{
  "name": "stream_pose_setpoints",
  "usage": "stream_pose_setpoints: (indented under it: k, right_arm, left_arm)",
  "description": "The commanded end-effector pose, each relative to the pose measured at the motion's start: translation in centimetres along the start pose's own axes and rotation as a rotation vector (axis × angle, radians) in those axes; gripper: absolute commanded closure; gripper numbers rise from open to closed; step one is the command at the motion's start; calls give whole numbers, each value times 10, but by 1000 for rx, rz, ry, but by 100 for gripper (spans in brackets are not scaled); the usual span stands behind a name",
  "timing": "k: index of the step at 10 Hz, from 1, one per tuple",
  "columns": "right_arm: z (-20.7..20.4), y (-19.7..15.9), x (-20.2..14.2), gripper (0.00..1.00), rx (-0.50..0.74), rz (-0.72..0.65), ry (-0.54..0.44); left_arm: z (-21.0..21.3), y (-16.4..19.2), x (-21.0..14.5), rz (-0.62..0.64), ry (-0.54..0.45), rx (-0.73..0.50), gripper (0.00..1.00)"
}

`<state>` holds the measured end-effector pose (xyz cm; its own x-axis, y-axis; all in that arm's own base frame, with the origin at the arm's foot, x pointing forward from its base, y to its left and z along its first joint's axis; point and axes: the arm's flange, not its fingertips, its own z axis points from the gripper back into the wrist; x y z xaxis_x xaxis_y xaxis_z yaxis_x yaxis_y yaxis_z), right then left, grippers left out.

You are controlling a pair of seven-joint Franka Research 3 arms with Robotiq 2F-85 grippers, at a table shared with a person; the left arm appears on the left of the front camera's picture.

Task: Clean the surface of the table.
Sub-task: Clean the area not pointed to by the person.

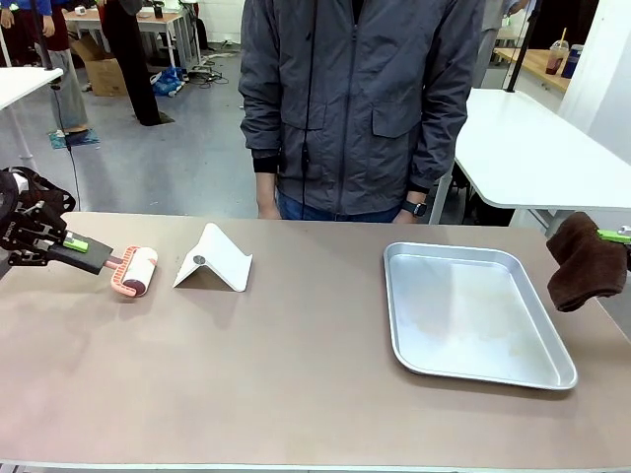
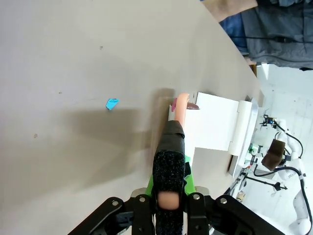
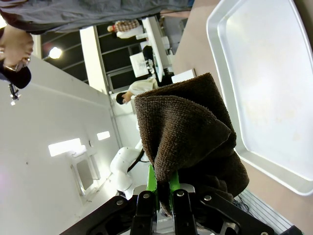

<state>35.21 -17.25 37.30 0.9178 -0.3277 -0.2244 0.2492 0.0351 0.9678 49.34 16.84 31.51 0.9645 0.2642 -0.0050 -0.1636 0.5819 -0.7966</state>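
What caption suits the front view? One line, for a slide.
Left gripper holds a lint roller, right gripper a brown cloth, at opposite ends of the table; silver tray and white stand between.

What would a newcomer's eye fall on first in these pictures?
Probably the two tools at the sides: the left pincer grips a pink roller at the left end of the table, and the right pincer grips a brown cloth at its right end. Between them a silver tray lies on the right half, and a person in a grey jacket stands at the far side.
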Motion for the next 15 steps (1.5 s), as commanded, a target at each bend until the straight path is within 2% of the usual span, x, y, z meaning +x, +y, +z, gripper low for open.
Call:
stream_pose_setpoints:
  k: [1,2,3,6,7,9,12,13,15]
  right_arm:
    - [0,4,0,89,-1,8,1]
    - [0,4,0,89,-1,8,1]
    - [0,4,0,89,-1,8,1]
    - [0,4,0,89,-1,8,1]
    - [0,4,0,89,-1,8,1]
    - [0,4,0,89,-1,8,1]
    - [0,4,0,89,-1,8,1]
    - [0,4,0,89,-1,8,1]
    - [0,4,0,89,-1,8,1]
  left_arm:
    - [16,13,-9,-37,-26,-17,82]
    - [43,9,-24,-67,-27,-82,82]
    - [64,4,-42,-97,18,-158,82]
    - [117,2,-83,-180,-106,-230,82]
    - [133,10,-95,-164,-116,-242,82]
    - [160,27,-117,-135,-199,-254,82]
    - [179,57,-136,-69,-293,-297,82]
    - [178,45,-127,-85,-234,-250,82]
    - [178,45,-127,-85,-234,-250,82]
